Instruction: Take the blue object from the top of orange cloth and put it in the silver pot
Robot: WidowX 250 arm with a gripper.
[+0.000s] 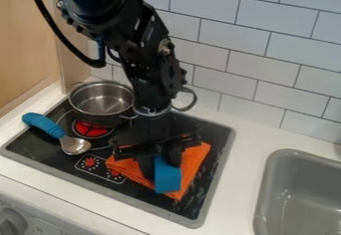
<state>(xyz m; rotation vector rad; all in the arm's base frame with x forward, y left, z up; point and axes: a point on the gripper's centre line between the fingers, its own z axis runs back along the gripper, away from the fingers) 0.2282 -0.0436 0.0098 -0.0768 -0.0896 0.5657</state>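
- I have the gripper (158, 167) low over the orange cloth (194, 160), right at the blue block (168, 176).
- I cannot tell whether the gripper is pinching the block or standing open around it.
- The block is over the near part of the cloth; whether it touches the fabric, I can't make out.
- My silver pot (105, 118) sits upright at the far left of the black stovetop (214, 159), well apart from the block.
- A spoon (75, 146) with a blue handle (44, 123) lies on the left side, its bowl near the red burner mark (92, 129).
- To the right, the grey sink (264, 191) is set in the white counter (241, 154).
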